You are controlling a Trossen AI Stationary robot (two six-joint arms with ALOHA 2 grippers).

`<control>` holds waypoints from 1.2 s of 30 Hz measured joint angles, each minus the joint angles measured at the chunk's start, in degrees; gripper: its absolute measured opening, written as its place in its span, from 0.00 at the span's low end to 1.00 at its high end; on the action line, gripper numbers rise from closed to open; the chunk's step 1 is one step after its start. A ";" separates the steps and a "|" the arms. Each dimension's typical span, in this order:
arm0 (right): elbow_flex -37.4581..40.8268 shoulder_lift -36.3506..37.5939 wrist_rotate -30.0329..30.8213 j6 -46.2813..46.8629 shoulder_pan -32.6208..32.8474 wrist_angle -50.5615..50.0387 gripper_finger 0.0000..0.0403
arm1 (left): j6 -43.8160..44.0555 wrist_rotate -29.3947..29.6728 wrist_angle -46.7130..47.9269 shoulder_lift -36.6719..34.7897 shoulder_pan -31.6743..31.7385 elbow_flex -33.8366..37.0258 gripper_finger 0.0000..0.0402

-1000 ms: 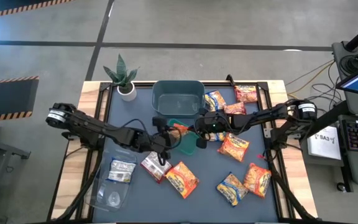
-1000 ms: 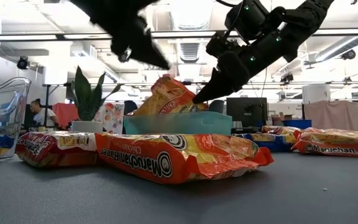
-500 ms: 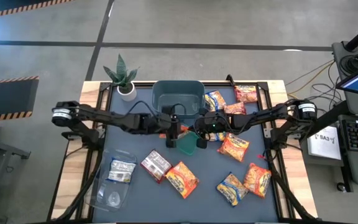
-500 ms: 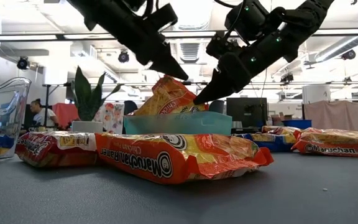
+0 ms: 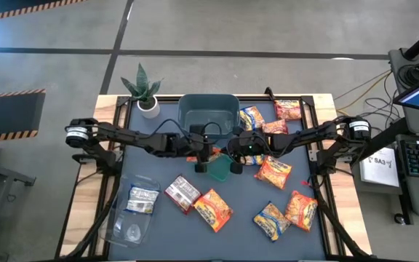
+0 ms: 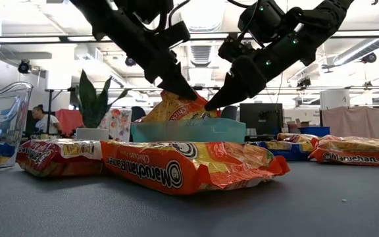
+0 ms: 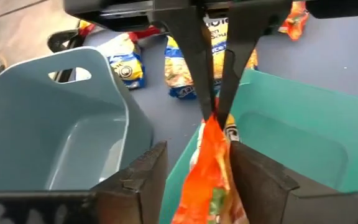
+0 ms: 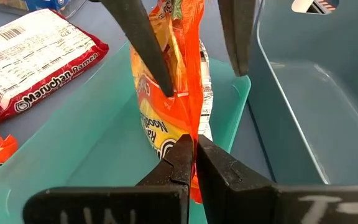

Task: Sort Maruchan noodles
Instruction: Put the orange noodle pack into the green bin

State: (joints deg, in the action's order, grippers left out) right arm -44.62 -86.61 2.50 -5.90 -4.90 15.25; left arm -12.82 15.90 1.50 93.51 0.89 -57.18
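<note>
An orange-red Maruchan noodles packet (image 8: 166, 124) stands on edge in the small green tray (image 5: 220, 173) at mid-table. My right gripper (image 8: 194, 146) is shut on it from the table's right. My left gripper (image 7: 197, 152) reaches in from the left and is open, one finger on each side of the packet's top (image 6: 176, 100). Other packets lie flat on the table: an orange one (image 5: 213, 209) and a dark red one (image 5: 182, 193) near the front, and more (image 5: 273, 172) to the right. My right gripper pinches the packet's crimped edge (image 8: 194, 127) between its two fingers. The fingers slant down from the table's right. The packet stands upright, its lower part inside the green tray. Whether my left gripper's fingers (image 8: 148, 56) touch the packet, I cannot tell.
The grey-teal tub (image 5: 208, 116) stands just beyond the tray, toward the far edge. A potted plant (image 5: 145, 91) is at the far left. A clear container (image 5: 133, 215) with a packet sits at the front left. More packets (image 5: 300, 209) lie at the front right.
My left gripper has gone from above the dark red packet toward the far edge and slightly right, and has come down over the top of the upright packet in the green tray. The right gripper and the packet have kept still.
</note>
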 joint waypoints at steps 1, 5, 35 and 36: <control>0.00 0.00 0.02 0.32 -0.01 0.00 0.02 | -0.04 0.02 0.03 0.00 -0.04 -0.01 0.35; 0.00 0.14 0.07 1.41 -0.01 -0.04 0.04 | 0.03 0.04 2.13 0.00 -0.09 0.01 0.18; 0.13 21.86 0.69 9.02 7.06 -11.05 0.26 | 14.30 35.33 -7.58 -2.59 -9.15 2.16 0.00; 0.13 21.67 1.10 9.07 7.62 -10.57 0.26 | 14.42 36.77 -9.74 -2.52 -9.86 2.80 0.00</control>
State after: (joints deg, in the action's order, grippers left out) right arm -44.49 -64.94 3.60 3.16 2.72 4.67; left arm 1.60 52.68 -8.24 90.99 -8.97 -54.39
